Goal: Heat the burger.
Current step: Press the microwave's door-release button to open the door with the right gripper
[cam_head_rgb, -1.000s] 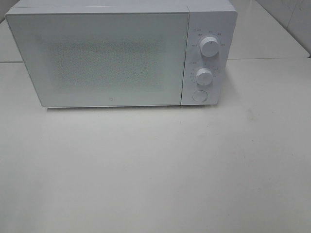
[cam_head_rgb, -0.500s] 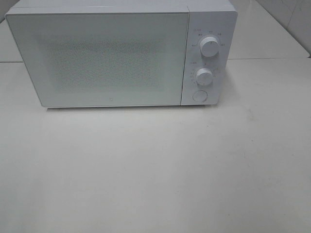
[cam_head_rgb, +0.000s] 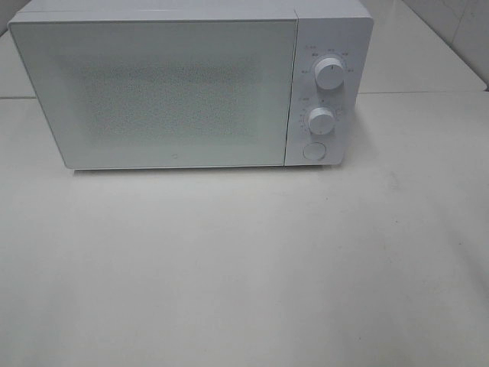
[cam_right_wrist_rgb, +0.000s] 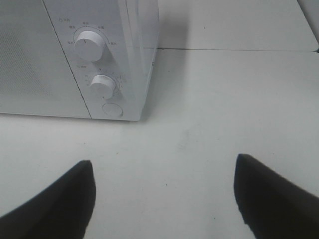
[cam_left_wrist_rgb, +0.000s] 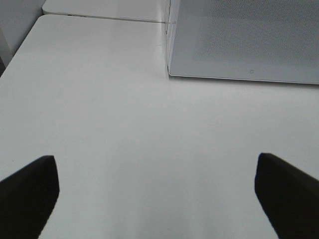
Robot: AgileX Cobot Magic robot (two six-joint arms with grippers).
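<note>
The main risk is acting blind. The microwave (cam_head_rgb: 328,23) stands with its door (cam_head_rgb: 164,92) closed, and starting it without knowing what is inside would heat nothing. A clumsy push on the round button (cam_head_rgb: 314,151) below the two knobs could shove the microwave back. If the door swings out, it could strike the left gripper (cam_left_wrist_rgb: 155,167), which hangs open and empty in front of it. The right gripper (cam_right_wrist_rgb: 164,164), also spread with nothing between its fingers, faces the knob side and could turn the wrong knob.

The burger shows in no view. It is not on the counter (cam_head_rgb: 244,267) before the microwave, and the pale speckled window hides whether it is inside.
</note>
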